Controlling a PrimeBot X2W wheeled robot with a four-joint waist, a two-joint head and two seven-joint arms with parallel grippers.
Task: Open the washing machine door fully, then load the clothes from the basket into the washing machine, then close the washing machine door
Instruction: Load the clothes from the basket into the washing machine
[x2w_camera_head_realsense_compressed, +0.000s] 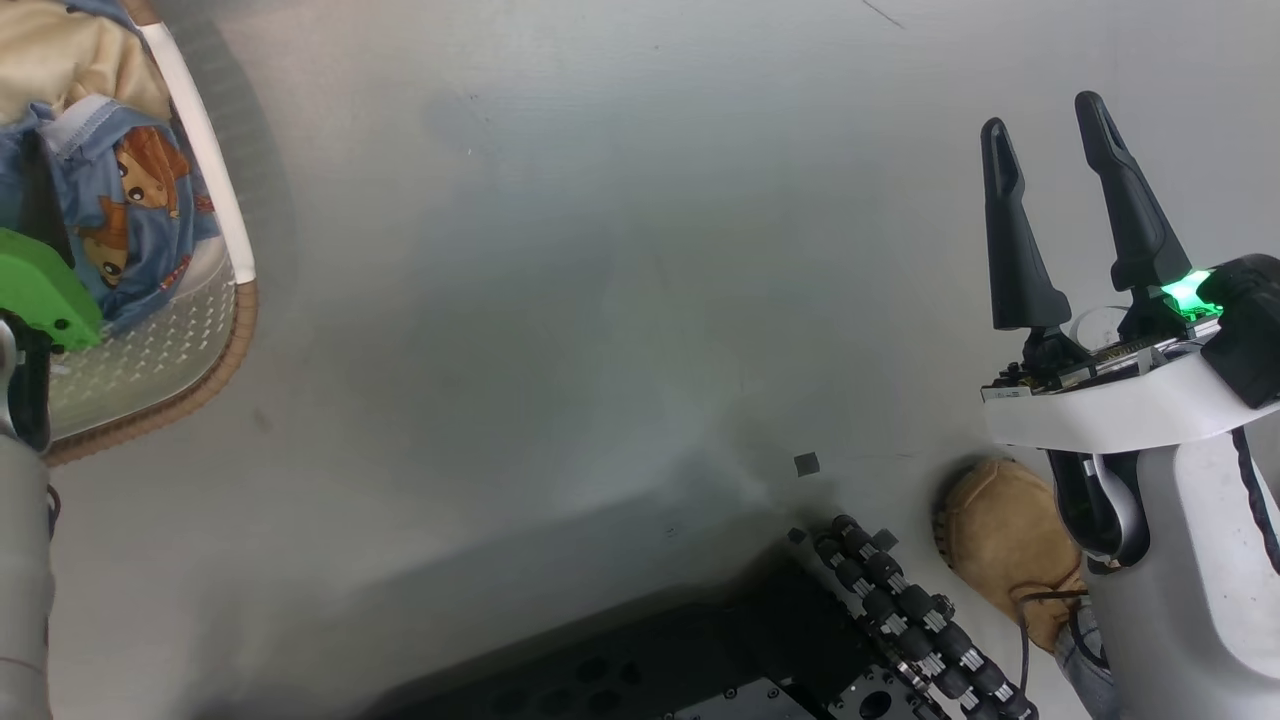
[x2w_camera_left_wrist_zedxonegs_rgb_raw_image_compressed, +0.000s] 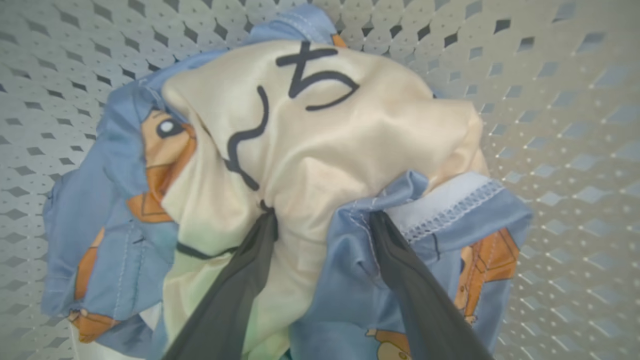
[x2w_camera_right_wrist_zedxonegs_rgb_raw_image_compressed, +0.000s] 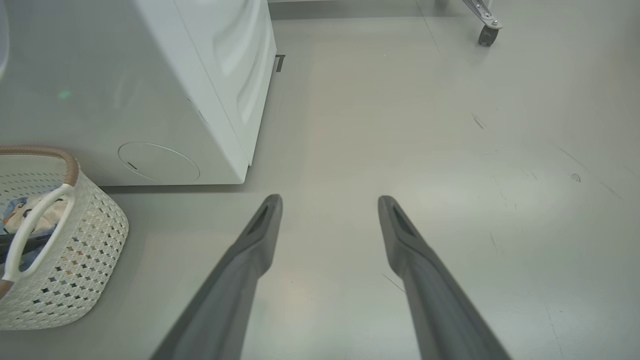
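Note:
The clothes (x2w_camera_left_wrist_zedxonegs_rgb_raw_image_compressed: 300, 150), light blue with orange-brown cartoon figures and a cream panel with black marks, lie bunched in the perforated cream basket (x2w_camera_left_wrist_zedxonegs_rgb_raw_image_compressed: 550, 100). My left gripper (x2w_camera_left_wrist_zedxonegs_rgb_raw_image_compressed: 322, 216) is open, its two fingertips pressed down into the fabric with a fold between them. In the head view the basket (x2w_camera_head_realsense_compressed: 200, 390) and clothes (x2w_camera_head_realsense_compressed: 130, 210) sit at the upper left. My right gripper (x2w_camera_head_realsense_compressed: 1042, 115) hangs open over bare floor, holding nothing. The right wrist view shows that gripper (x2w_camera_right_wrist_zedxonegs_rgb_raw_image_compressed: 330, 200), the white washing machine (x2w_camera_right_wrist_zedxonegs_rgb_raw_image_compressed: 100, 75) at upper left and the basket (x2w_camera_right_wrist_zedxonegs_rgb_raw_image_compressed: 75, 240) before it. The washing machine door is out of view.
A person's tan shoe (x2w_camera_head_realsense_compressed: 1005, 550) stands on the floor just beside my right forearm. My black wheeled base (x2w_camera_head_realsense_compressed: 700, 660) fills the bottom middle. A caster wheel (x2w_camera_right_wrist_zedxonegs_rgb_raw_image_compressed: 486, 35) of some cart is far off. Grey floor (x2w_camera_head_realsense_compressed: 600, 250) lies between basket and right arm.

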